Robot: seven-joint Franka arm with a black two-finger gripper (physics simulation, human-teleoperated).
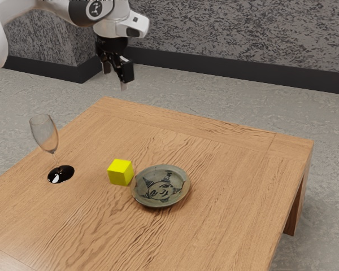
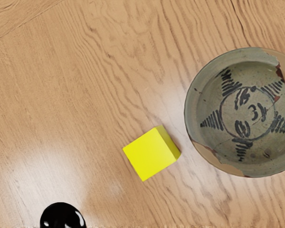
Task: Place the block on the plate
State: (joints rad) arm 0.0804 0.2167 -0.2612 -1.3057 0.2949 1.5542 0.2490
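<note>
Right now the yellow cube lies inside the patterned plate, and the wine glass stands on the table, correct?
Not quite: the yellow cube lies on the wooden table beside the patterned plate, with a gap between them, as the wrist view shows. The wine glass does stand on the table.

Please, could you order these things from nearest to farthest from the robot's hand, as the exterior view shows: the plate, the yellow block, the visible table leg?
1. Yellow block: beside the plate, toward the exterior view's left.
2. Plate: just past the block.
3. Table leg: at the exterior view's right.
</note>
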